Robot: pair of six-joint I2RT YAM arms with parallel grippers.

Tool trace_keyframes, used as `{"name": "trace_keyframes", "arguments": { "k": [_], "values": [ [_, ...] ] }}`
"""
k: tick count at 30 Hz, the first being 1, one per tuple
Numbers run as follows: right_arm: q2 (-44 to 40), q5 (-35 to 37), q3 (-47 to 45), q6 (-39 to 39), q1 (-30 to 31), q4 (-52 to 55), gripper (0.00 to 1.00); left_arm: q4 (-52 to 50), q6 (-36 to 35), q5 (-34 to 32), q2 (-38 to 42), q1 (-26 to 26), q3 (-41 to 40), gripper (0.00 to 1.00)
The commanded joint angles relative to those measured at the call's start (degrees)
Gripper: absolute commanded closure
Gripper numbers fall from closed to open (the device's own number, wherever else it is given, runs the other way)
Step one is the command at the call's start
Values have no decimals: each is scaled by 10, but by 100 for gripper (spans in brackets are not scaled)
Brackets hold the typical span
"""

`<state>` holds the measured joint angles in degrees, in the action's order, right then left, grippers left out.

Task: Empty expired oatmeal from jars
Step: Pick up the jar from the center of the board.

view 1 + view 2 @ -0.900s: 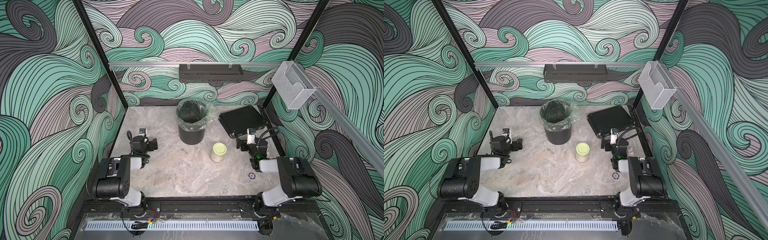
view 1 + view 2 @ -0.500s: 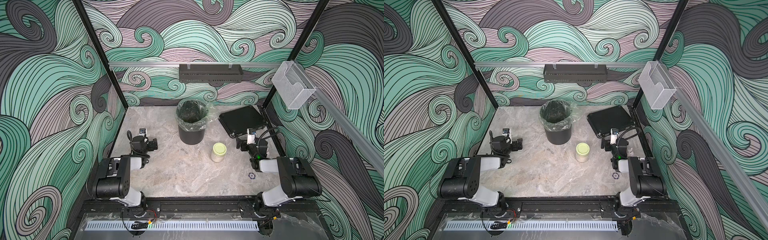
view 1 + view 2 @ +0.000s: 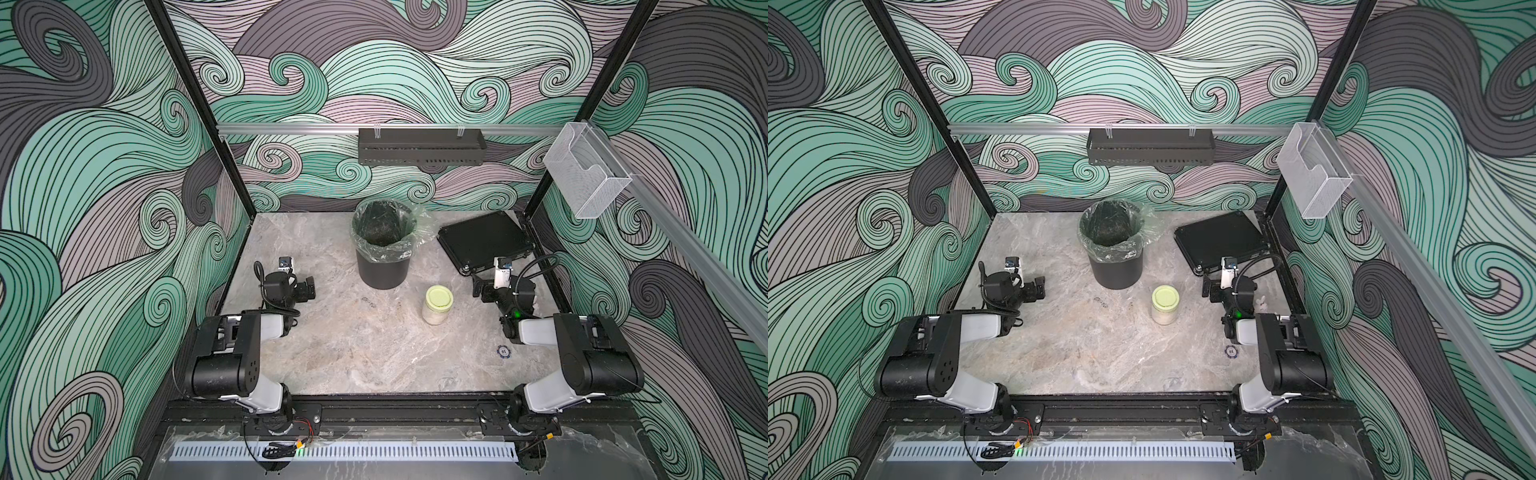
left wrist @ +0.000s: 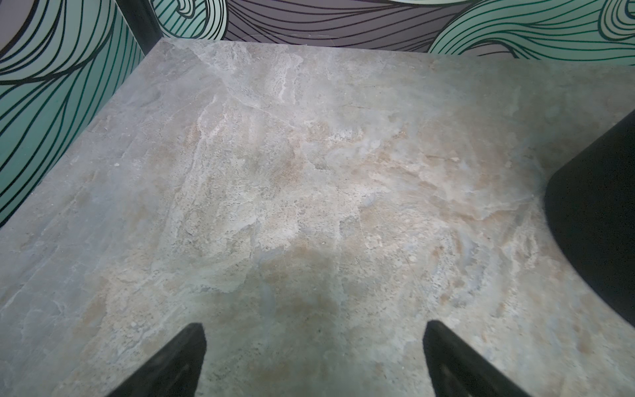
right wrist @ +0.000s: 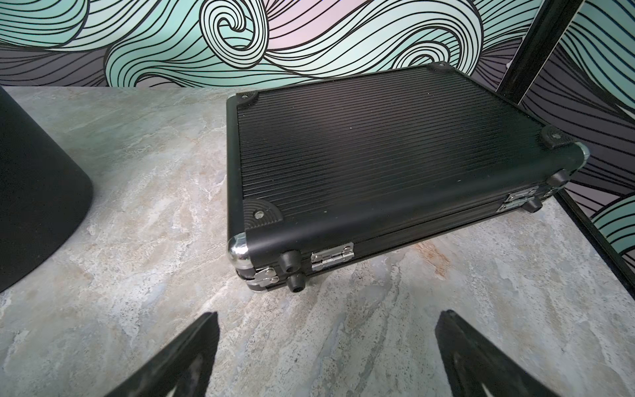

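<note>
A small clear glass jar (image 3: 437, 306) (image 3: 1165, 305) with a pale yellow-green lid stands upright on the marble table, right of centre. Pale oatmeal (image 3: 434, 318) (image 3: 1163, 317) shows through the glass. Behind it, in both top views, stands a black waste bin (image 3: 382, 274) (image 3: 1116, 272) lined with clear plastic. My left gripper (image 3: 306, 287) (image 3: 1039, 286) (image 4: 314, 330) rests low at the left, open over bare table. At the right my right gripper (image 3: 478, 286) (image 3: 1207, 286) (image 5: 330, 318) is open and empty, a short way from the jar. Neither wrist view shows the jar.
A closed black ribbed case (image 3: 484, 241) (image 3: 1221, 239) (image 5: 378, 165) lies at the back right, just ahead of my right gripper. The bin's wall edges the left wrist view (image 4: 601, 223) and the right wrist view (image 5: 34, 189). A blue token (image 3: 503, 351) lies near the right arm.
</note>
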<state>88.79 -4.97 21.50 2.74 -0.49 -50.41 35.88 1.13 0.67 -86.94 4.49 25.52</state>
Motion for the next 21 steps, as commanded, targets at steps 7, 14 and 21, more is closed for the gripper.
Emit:
{"name": "trace_keyframes", "arguments": {
  "k": [7,14,21],
  "values": [
    [-108,67,-14,-20,9,32,1,-91,-7,13,50,-5,52,1],
    [-284,199,66,-98,26,317,1,-227,26,48,187,-8,99,1],
    [-374,195,203,-137,51,660,1,-288,68,145,288,-41,111,1]
  ]
}}
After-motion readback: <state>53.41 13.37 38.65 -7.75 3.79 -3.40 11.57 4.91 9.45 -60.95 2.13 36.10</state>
